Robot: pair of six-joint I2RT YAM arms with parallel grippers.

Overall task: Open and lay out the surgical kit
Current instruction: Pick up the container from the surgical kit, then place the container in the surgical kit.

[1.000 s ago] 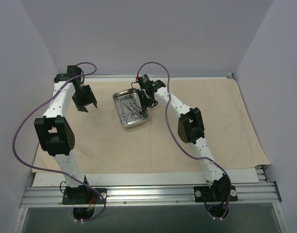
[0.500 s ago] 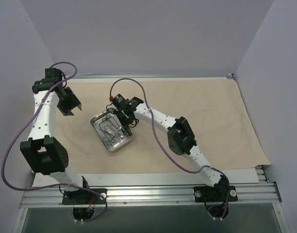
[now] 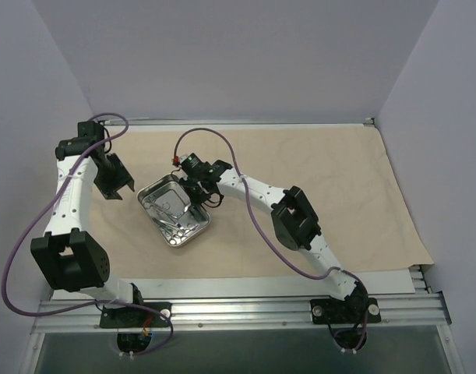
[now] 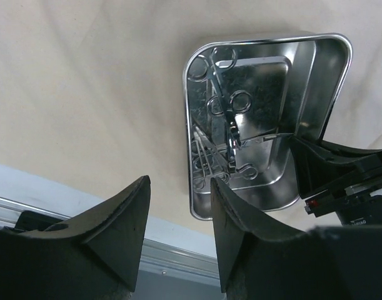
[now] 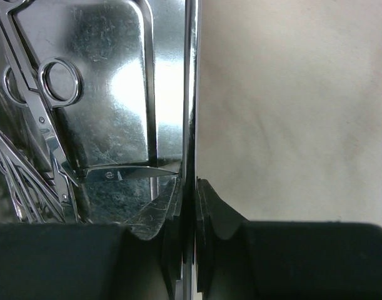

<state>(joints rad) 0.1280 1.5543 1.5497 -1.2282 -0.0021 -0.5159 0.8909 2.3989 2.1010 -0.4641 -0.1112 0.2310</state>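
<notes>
Pinches tray (image 3: pixel 153 189) rim tight in right gripper (image 5: pixel 189 200); holds it over cloth's (image 3: pixel 323 187) left half, slightly farther left than before, instruments (image 3: pixel 173 218) inside. Hovers left gripper (image 4: pixel 179 212) open, empty, nearer tray than earlier.

Top cam fixed high behind arm bases, looking down over whole large beige cloth wrap (image 3: pixel 339 187). Left wrist cam looks past left pincer (image 4: pixel 179 184), mid-range, onto shiny rectangular steel tray (image 4: pixel 303 81). Right wrist cam sits very close on that tray's rim (image 5: pixel 191 94). All three share the tray (image 3: pixel 154 193).
</notes>
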